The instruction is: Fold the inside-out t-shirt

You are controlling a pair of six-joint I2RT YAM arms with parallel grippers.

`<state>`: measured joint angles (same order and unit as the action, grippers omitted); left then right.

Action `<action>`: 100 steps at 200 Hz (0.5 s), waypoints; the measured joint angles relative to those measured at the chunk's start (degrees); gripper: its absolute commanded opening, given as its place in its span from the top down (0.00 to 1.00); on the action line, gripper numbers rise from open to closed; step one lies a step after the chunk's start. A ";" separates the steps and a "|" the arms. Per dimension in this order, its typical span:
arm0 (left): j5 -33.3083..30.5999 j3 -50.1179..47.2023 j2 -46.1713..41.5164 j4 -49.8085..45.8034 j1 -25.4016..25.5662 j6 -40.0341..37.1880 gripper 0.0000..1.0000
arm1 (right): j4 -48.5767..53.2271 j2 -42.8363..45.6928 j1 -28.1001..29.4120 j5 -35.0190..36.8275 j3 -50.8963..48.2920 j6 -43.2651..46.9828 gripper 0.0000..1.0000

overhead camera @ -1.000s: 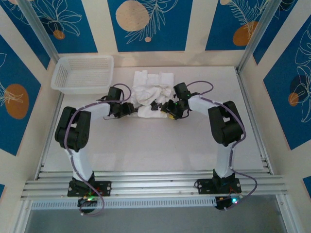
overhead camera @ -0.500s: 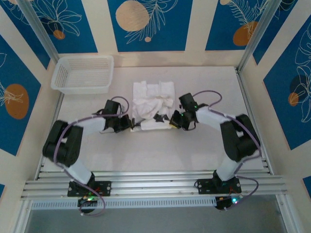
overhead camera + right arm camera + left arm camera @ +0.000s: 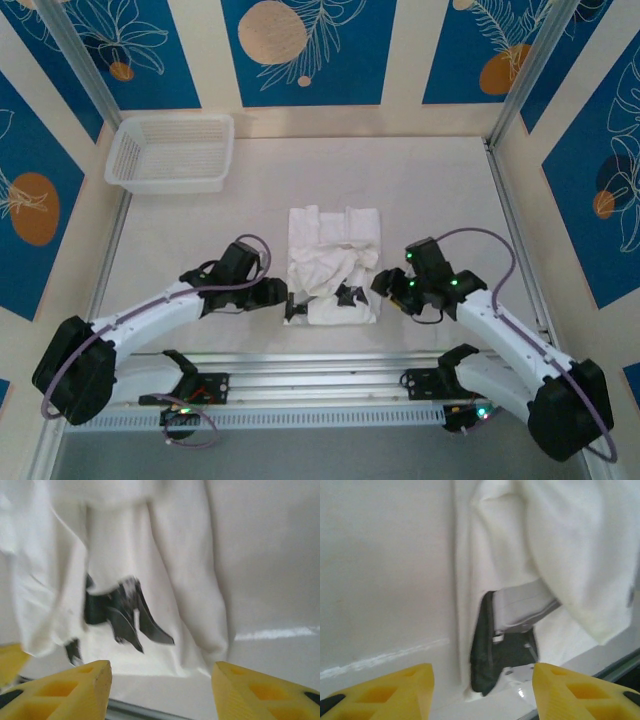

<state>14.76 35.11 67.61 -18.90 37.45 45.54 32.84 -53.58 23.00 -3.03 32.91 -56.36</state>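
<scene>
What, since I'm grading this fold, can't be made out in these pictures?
- Top view: seams or label on the t-shirt, too small.
- Left wrist view: dark shape at the shirt's edge, blurred, partly covered by cloth.
- Right wrist view: dark streaks against the cloth, motion-blurred.

The t-shirt (image 3: 333, 262) was dragged nearer; left tool (image 3: 287, 298) and right tool (image 3: 378, 285) have since released it.

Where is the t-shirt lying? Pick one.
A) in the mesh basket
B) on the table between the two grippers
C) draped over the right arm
B: the t-shirt lies crumpled on the table, with the left gripper and the right gripper at its near corners.
</scene>
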 measured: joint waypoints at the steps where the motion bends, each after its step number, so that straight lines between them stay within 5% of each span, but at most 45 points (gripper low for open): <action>1: 0.04 0.17 0.04 0.00 0.13 0.00 0.46 | -0.09 0.11 -0.50 -0.15 0.02 0.00 0.44; 22: 1.05 3.04 1.81 1.53 3.10 0.02 0.43 | -1.73 -2.40 -7.08 -1.75 0.94 0.85 0.45; 60: 1.33 7.19 9.90 7.04 7.56 0.37 0.22 | -7.50 -17.11 -12.35 -5.68 4.72 3.37 0.47; 81: 0.39 7.50 13.79 9.64 7.82 0.92 0.23 | -10.64 -23.69 -13.31 -7.91 6.29 4.22 0.49; 100: 0.13 8.98 18.05 12.00 7.85 2.05 0.40 | -13.16 -28.79 -13.51 -9.46 8.41 4.52 0.54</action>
<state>14.90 44.10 85.67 -6.90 45.30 47.59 19.68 -82.37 9.50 -12.49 41.32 -51.83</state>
